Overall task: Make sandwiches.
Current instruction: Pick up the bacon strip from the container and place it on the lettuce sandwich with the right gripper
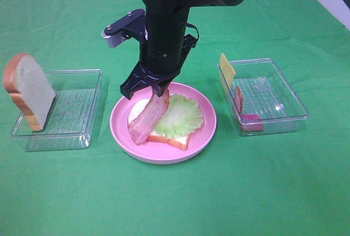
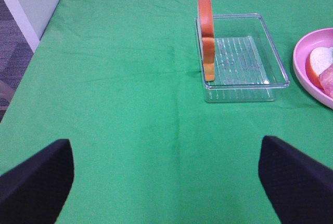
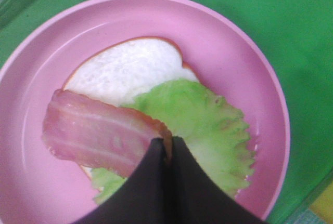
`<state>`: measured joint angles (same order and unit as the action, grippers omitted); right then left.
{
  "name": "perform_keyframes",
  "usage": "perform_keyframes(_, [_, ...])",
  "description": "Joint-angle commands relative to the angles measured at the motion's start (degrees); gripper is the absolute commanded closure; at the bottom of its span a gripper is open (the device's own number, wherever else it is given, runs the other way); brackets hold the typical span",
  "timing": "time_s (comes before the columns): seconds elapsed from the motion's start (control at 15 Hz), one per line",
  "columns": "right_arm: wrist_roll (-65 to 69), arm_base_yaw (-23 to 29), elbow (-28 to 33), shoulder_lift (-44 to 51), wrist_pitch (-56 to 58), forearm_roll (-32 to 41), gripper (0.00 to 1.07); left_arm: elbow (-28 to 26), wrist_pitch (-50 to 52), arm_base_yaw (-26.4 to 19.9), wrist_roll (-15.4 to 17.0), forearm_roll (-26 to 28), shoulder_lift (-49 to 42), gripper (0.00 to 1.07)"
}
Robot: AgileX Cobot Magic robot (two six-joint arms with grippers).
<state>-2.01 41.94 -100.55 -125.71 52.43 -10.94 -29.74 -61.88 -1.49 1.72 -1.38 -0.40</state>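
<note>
A pink plate [image 1: 202, 135] in the middle holds a bread slice [image 1: 172, 141] with a green lettuce leaf [image 1: 183, 116] on it. My right gripper [image 1: 162, 90] hangs over the plate, shut on one end of a bacon strip [image 1: 146, 120]; the strip droops and its lower end rests on the bread. The right wrist view shows the bacon [image 3: 99, 133] pinched between the fingertips [image 3: 151, 167], above the lettuce [image 3: 208, 125] and bread [image 3: 125, 70]. A second bread slice [image 1: 30, 88] leans upright in the left tray. My left gripper [image 2: 166, 177] is open over bare cloth, far from the plate.
A clear tray [image 1: 71, 113] stands at the left, seen also in the left wrist view [image 2: 244, 60]. A clear tray [image 1: 268, 93] at the right holds a yellow cheese square [image 1: 227, 67] and more bacon [image 1: 240, 104]. Green cloth covers the table.
</note>
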Motion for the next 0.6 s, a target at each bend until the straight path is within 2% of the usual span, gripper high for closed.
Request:
perform_keyframes(0.07, [1.1, 0.1, -0.3, -0.2, -1.5, -2.1, 1.07, 0.1, 0.2, -0.1, 0.0, -0.2, -0.7, 0.17])
perform_keyframes(0.27, [0.9, 0.1, -0.3, -0.2, -2.5, -2.1, 1.07, 0.1, 0.2, -0.1, 0.0, -0.2, -0.7, 0.17])
perform_keyframes(0.33, [0.9, 0.1, -0.3, -0.2, -2.5, -2.1, 1.02, 0.1, 0.2, -0.1, 0.0, -0.2, -0.7, 0.17])
perform_keyframes(0.4, [0.9, 0.1, -0.3, -0.2, -2.3, -2.2, 0.85, 0.1, 0.2, -0.1, 0.0, -0.2, -0.7, 0.17])
perform_keyframes(0.47, [0.9, 0.1, -0.3, -0.2, -2.3, -2.8, 0.57, 0.1, 0.2, -0.1, 0.0, -0.2, -0.7, 0.17])
perform_keyframes(0.53, [1.1, 0.1, -0.3, -0.2, -2.3, -3.4, 0.43, 0.1, 0.2, -0.1, 0.0, -0.2, -0.7, 0.17])
perform_keyframes(0.6, [2.0, 0.1, -0.3, -0.2, -2.3, -5.2, 0.22, 0.1, 0.2, -0.1, 0.0, -0.2, -0.7, 0.17])
